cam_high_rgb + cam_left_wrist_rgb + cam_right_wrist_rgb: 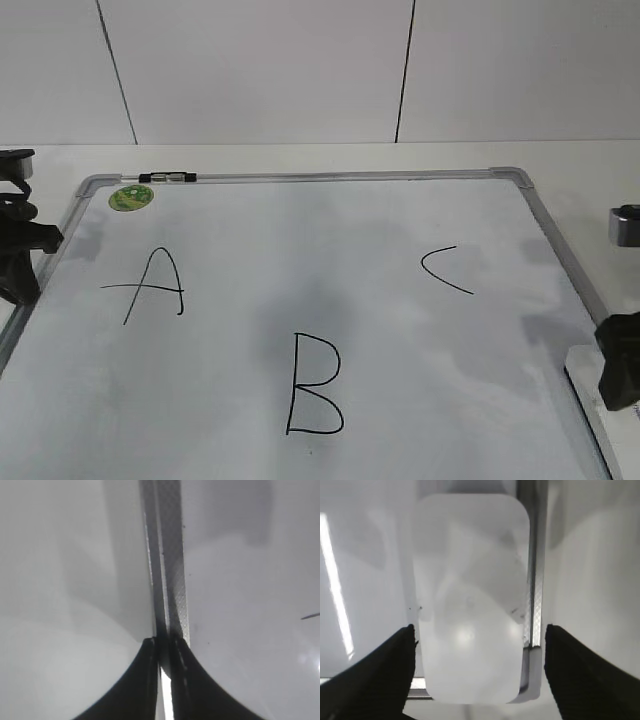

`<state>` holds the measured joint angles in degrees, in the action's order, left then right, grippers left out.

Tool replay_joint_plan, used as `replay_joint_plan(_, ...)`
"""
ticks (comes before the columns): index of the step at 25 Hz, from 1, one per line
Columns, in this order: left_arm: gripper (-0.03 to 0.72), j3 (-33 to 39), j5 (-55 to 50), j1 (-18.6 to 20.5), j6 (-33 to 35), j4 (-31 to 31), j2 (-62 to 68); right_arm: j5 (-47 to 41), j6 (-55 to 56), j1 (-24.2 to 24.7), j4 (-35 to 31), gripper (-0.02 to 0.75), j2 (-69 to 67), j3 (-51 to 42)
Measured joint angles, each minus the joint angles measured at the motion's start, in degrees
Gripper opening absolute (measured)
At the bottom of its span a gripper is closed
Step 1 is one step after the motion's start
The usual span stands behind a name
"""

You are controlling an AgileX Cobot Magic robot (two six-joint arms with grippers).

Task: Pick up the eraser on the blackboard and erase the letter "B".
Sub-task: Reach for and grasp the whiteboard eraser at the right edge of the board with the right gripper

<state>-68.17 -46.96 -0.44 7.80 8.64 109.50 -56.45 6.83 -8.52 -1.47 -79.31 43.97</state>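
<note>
The blackboard is a white board with a grey frame, lying flat. The letter "B" is drawn in black at its lower middle. The eraser, a smooth white rounded block, lies at the board's corner beside the frame. My right gripper is open, with one finger on each side of the eraser's near end. In the exterior view it is at the board's right edge. My left gripper is shut and empty over the board's left frame.
A black "A" is at the board's left and a black "C" at its right. A round green sticker and a marker pen sit at the top left frame. A white wall stands behind the table.
</note>
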Motion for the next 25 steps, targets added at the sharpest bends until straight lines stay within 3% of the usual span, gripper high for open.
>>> replay_joint_plan(25, 0.022, 0.0, 0.0, 0.0, 0.0, 0.0, 0.0, 0.1, 0.0, 0.0, -0.1, 0.621, -10.4, 3.7)
